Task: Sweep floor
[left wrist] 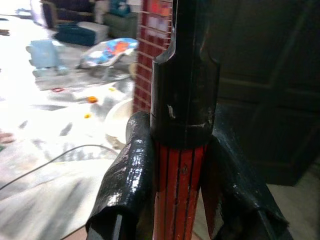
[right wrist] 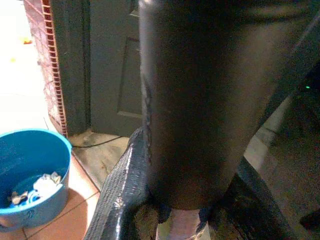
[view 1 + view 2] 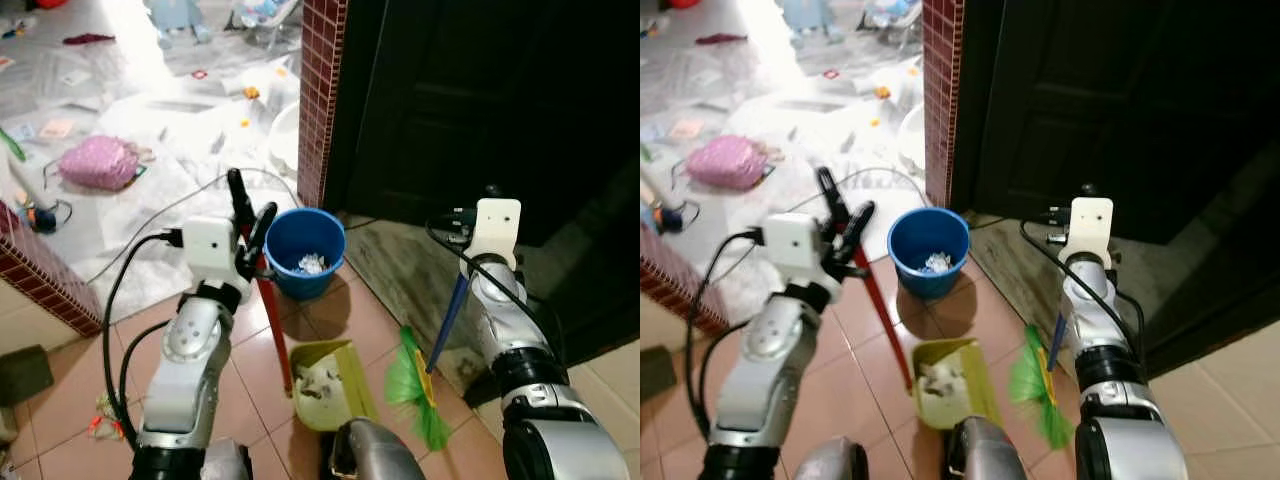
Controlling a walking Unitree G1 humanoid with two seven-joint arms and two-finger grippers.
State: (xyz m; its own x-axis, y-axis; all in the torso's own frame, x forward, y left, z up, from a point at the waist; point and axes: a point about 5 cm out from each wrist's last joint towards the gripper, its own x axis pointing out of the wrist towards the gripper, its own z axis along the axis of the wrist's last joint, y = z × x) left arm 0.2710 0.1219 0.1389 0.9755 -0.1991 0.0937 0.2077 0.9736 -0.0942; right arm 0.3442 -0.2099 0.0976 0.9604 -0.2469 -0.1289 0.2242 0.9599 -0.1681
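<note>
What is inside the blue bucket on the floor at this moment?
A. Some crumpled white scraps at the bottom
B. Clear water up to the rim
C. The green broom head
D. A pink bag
A: the blue bucket holds only a small heap of white scraps at its bottom, while the green broom head lies on the tiles beside the dustpan.

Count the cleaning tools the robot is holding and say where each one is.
2. The red-handled dustpan is in the left gripper; the green broom, blue-handled, is in the right gripper.
</note>
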